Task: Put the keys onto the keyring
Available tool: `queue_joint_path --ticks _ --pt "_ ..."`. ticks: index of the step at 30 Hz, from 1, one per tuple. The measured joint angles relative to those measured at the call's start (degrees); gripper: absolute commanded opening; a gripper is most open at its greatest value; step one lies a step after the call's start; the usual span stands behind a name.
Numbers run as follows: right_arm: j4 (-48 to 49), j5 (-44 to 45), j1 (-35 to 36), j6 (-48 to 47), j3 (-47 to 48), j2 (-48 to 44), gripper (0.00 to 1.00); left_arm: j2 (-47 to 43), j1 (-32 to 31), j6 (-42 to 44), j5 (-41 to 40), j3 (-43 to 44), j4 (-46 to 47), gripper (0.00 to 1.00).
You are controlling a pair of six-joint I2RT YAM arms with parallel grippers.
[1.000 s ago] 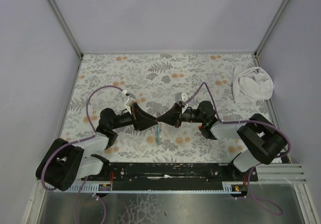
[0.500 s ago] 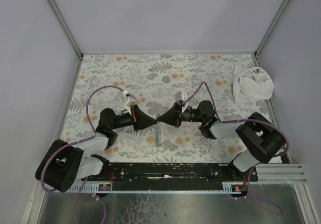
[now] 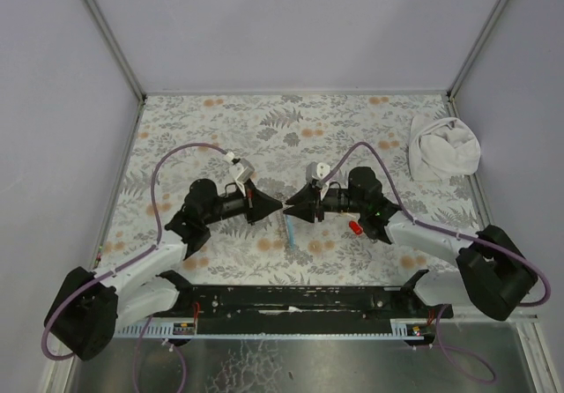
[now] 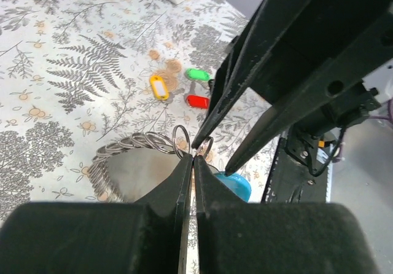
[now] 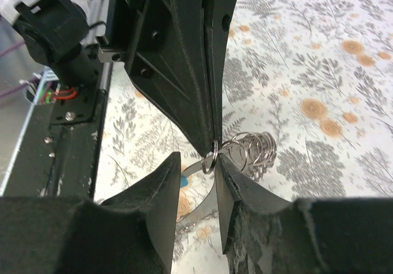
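Note:
The keyring [image 3: 289, 232], a thin hoop part grey and part light blue, hangs between both grippers above the table. Its grey band [image 4: 132, 172] carries a row of small metal rings [image 4: 144, 142]; the blue part [image 4: 236, 185] is beside my left fingers. My left gripper [image 4: 194, 157] is shut on one small ring [image 5: 210, 160] of the keyring. My right gripper [image 5: 198, 163] is open, its fingertips either side of that ring. On the table beyond lie the yellow key [image 4: 158, 87], green key [image 4: 198, 74] and red key [image 4: 198, 101]. A black key is partly visible.
A white cloth bundle [image 3: 443, 146] lies at the table's back right. The red key [image 3: 355, 227] lies close under the right arm. Grey walls stand on three sides of the flowered table [image 3: 220, 129], and a black rail [image 3: 291, 300] runs along its near edge.
My left gripper has shut on the small ring and my right gripper has opened off it. Both arms have shifted, the right one swinging outward, and the red key now shows under it.

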Motion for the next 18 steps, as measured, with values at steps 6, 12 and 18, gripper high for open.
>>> queue_joint_path --ticks 6,12,18 --pt "-16.8 4.5 0.0 -11.6 0.9 -7.4 0.36 0.5 -5.8 6.1 -10.1 5.9 -12.7 0.00" --pt "-28.3 6.1 0.0 -20.5 3.0 -9.0 0.34 4.2 -11.8 11.8 -18.8 12.1 -21.9 0.00" --pt "-34.3 6.1 0.0 -24.5 5.6 -8.3 0.33 5.0 -15.3 14.8 -23.6 14.7 -25.9 0.00"
